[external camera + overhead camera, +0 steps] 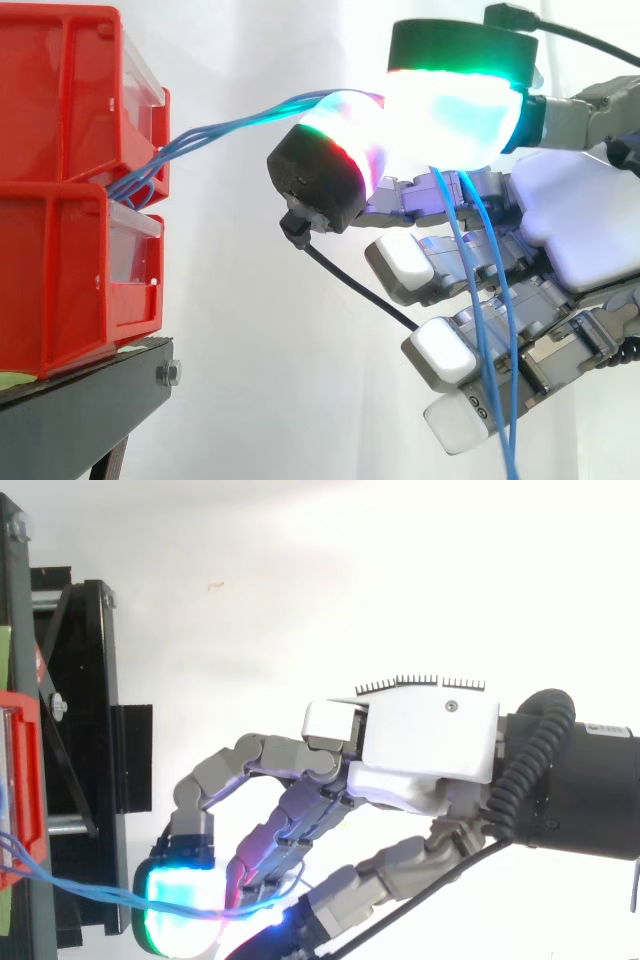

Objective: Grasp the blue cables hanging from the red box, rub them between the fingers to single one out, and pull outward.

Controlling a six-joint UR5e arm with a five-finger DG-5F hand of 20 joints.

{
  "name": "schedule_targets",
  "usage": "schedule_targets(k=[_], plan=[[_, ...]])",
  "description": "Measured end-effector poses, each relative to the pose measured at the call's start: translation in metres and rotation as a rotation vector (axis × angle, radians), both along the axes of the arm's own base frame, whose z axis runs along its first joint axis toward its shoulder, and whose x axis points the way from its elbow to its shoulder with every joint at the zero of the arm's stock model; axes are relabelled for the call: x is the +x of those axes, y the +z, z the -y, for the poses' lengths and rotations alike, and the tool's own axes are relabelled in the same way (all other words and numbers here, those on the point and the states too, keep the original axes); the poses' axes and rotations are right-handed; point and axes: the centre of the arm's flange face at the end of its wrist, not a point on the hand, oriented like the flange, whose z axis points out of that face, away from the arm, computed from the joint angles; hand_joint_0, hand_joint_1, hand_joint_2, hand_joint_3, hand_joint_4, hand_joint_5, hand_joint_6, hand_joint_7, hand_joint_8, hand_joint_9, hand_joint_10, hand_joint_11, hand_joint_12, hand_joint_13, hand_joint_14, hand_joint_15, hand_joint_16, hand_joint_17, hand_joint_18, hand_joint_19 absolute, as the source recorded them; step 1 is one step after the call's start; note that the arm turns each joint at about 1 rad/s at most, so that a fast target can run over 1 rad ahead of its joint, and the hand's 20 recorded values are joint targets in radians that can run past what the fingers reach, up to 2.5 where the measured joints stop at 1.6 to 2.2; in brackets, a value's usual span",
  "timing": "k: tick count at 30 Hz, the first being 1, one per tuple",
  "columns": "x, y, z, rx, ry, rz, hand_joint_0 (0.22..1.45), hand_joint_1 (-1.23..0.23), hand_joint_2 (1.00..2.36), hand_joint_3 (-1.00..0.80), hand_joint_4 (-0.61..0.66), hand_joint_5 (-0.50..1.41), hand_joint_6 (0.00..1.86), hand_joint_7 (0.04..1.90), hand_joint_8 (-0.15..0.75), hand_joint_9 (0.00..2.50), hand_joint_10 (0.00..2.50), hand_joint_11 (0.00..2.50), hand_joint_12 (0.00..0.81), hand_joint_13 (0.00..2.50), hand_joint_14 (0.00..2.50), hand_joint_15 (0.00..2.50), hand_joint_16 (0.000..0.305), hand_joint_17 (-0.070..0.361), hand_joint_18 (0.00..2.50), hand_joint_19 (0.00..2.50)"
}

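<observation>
Several thin blue cables [220, 128] leave the front of the lower red bin and run right, rising slightly, to my hand [580, 220]. Two glowing pads [440, 110] are pressed together on the cables, so the hand is shut on them. Past the pinch the loose cable ends [505, 330] hang down across the other fingers, which are half curled with white pads. From above, the cables [90, 888] stretch from the red bin [20, 780] to a glowing green-white pad [180, 905], with the hand [430, 745] to the right.
A second red bin [60, 290] sits on top of the lower one on the black stand [90, 400]. The stand's frame [85, 730] runs along the left edge from above. A white curtain is behind everything.
</observation>
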Motion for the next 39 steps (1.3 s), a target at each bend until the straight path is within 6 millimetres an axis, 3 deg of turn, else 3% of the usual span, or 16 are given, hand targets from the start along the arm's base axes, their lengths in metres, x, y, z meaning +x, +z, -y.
schedule_targets(k=[4, 5, 8, 13, 20, 31, 36, 39], plan=[[0.0, 0.0, -0.0006, 0.0, 0.001, 0.0, 0.44, -0.76, 1.0, -0.5, -0.27, -0.13, 0.89, 0.86, 0.207, 0.98, 0.01, 0.5, 0.382, 0.8, 0.02, 0.46, 0.059, 0.133, 0.63, 0.41], [0.0, 0.0, -0.0006, 0.0, 0.001, 0.0, 0.46, -0.63, 1.0, -0.5, -0.27, -0.13, 0.88, 0.88, 0.209, 1.0, 0.01, 0.5, 0.383, 0.79, 0.02, 0.46, 0.058, 0.132, 0.6, 0.43], [0.0, 0.0, -0.0007, 0.0, 0.001, 0.0, 0.53, -0.54, 1.0, -0.5, -0.29, -0.12, 0.87, 0.93, 0.191, 1.02, 0.01, 0.51, 0.359, 0.76, 0.02, 0.48, 0.053, 0.119, 0.54, 0.47], [0.0, 0.0, -0.0011, -0.001, 0.002, 0.0, 0.55, -0.55, 1.0, -0.5, -0.29, -0.12, 0.86, 0.96, 0.191, 1.01, 0.01, 0.52, 0.36, 0.75, 0.02, 0.49, 0.052, 0.116, 0.5, 0.49], [-0.0001, 0.0, -0.0016, -0.001, 0.002, 0.0, 0.41, -0.58, 1.0, -0.5, -0.24, -0.13, 0.87, 0.89, 0.263, 1.02, 0.01, 0.5, 0.416, 0.78, 0.02, 0.47, 0.065, 0.146, 0.56, 0.45], [0.0, -0.0001, -0.0014, -0.002, 0.002, -0.001, 0.36, -0.5, 1.0, -0.5, -0.18, -0.13, 0.84, 0.79, 0.294, 1.01, 0.01, 0.5, 0.448, 0.77, 0.01, 0.47, 0.072, 0.161, 0.52, 0.47], [-0.0001, -0.0001, -0.0011, -0.002, 0.002, -0.001, 0.45, -0.47, 1.0, -0.5, -0.22, -0.12, 0.81, 0.86, 0.262, 1.0, 0.01, 0.51, 0.408, 0.73, 0.02, 0.48, 0.062, 0.139, 0.43, 0.5], [0.0, 0.0, -0.0009, -0.002, 0.002, 0.0, 0.53, -0.55, 1.0, -0.46, -0.24, -0.12, 0.81, 0.94, 0.243, 1.01, 0.02, 0.53, 0.38, 0.71, 0.02, 0.49, 0.055, 0.125, 0.4, 0.51]])
